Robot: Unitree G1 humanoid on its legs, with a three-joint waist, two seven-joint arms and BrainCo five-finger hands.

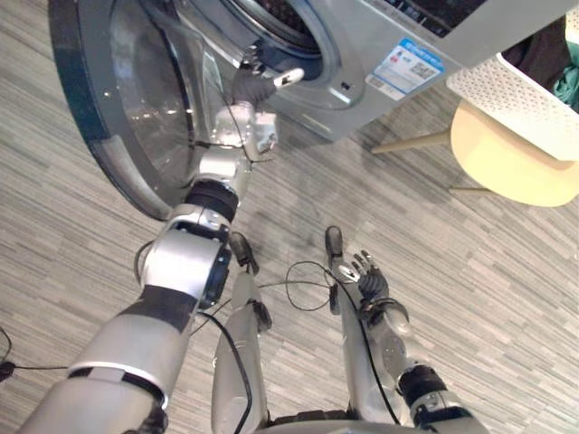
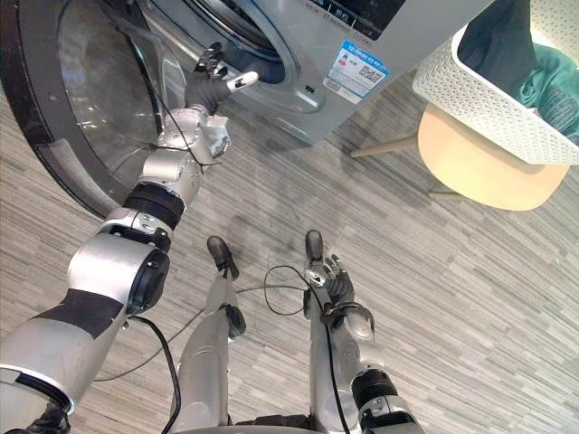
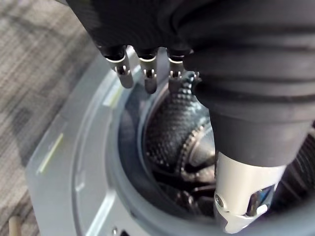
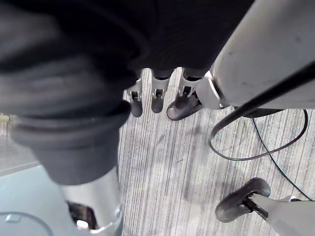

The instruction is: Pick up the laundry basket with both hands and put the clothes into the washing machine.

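The white perforated plastic laundry basket (image 2: 484,101), with dark and teal clothes (image 2: 545,83) in it, sits on the pale round wooden surface (image 2: 493,176) to the robot's right, not yet lifted. The silver-grey front-loading washing machine (image 1: 371,36) has its round glass door (image 1: 118,99) swung open. The basket probably comes next: draw the left arm clear of the door, turn toward the basket, and grip opposite rims evenly so it stays level. The left hand (image 1: 251,83) is raised at the mouth of the dark perforated drum (image 3: 172,128), fingers loose and thumb out, grasping nothing. The right hand (image 1: 369,282) hangs low over the floor, released and empty.
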